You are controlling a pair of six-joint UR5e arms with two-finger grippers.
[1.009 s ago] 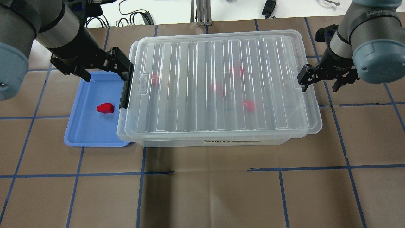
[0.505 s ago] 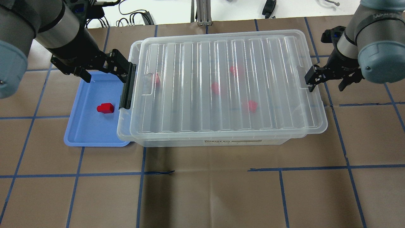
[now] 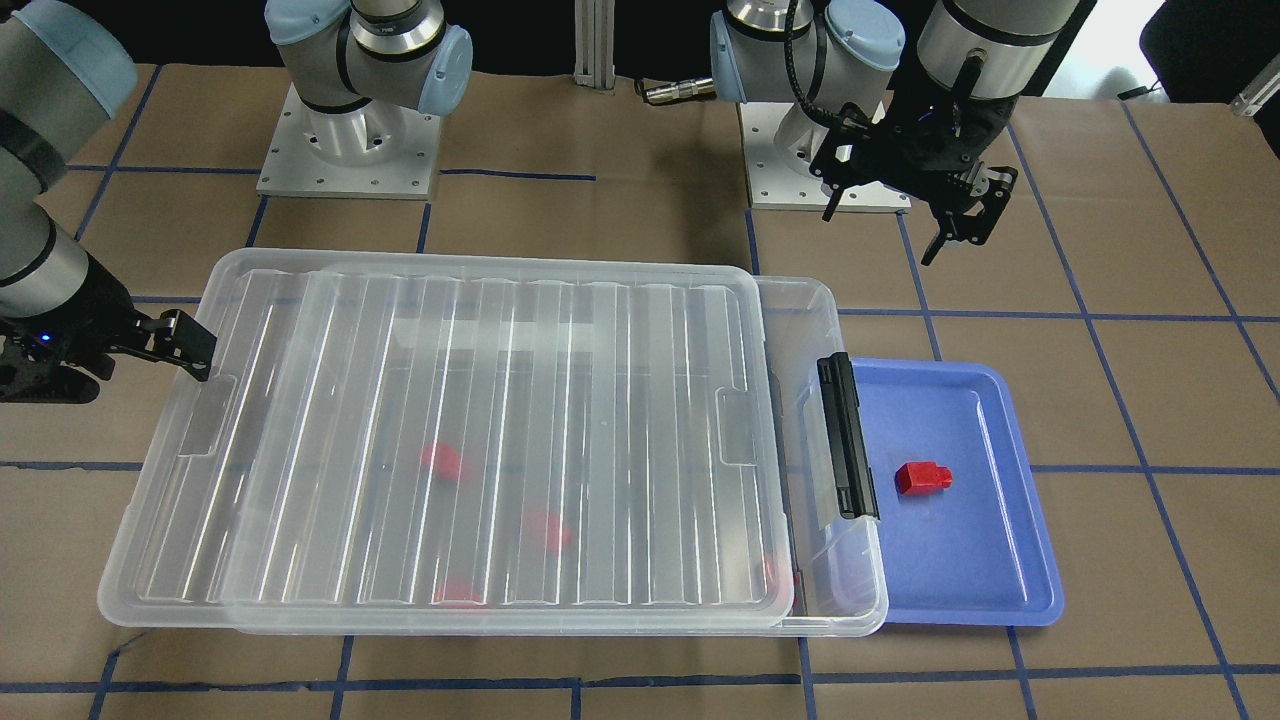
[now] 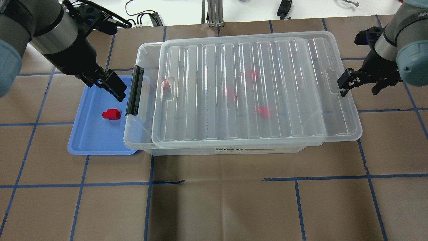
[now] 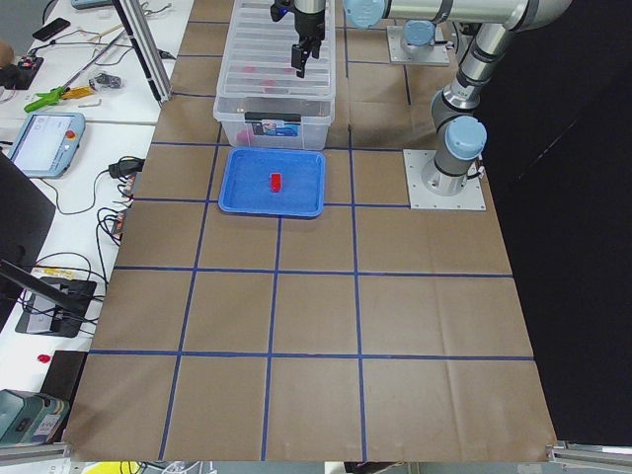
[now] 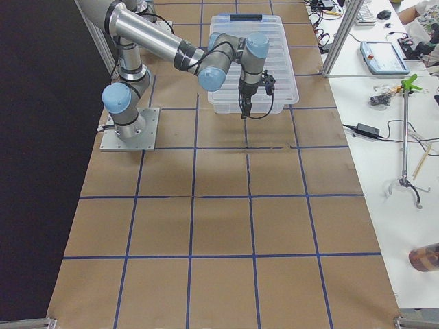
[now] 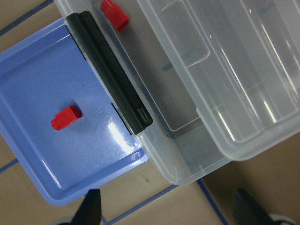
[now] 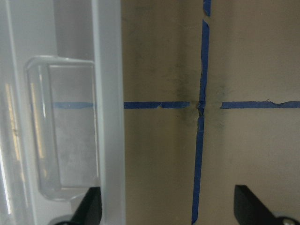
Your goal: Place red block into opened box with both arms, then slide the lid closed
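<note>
The red block (image 4: pixel 111 114) lies on its side in the blue tray (image 4: pixel 87 140), also seen in the left wrist view (image 7: pixel 65 117). My left gripper (image 4: pixel 103 85) hangs open above the tray's far end, beside the black latch bar (image 4: pixel 134 90), holding nothing. The clear box (image 4: pixel 234 150) has its ribbed lid (image 4: pixel 287 83) shifted right, leaving a strip open at the left end. My right gripper (image 4: pixel 360 85) is open, one finger against the lid's right tab recess (image 8: pixel 65 140). Several red blocks show blurred inside the box.
The lid overhangs the box's right end above the brown paper. A loose red block (image 7: pixel 115 14) sits in the uncovered strip just behind the latch bar. Both arm bases (image 3: pixel 350 150) stand at the table's robot side. Cables lie beyond the far edge.
The lid has slid right together with my right gripper, uncovering the box's left end. My left gripper has turned, staying beside the latch bar.
</note>
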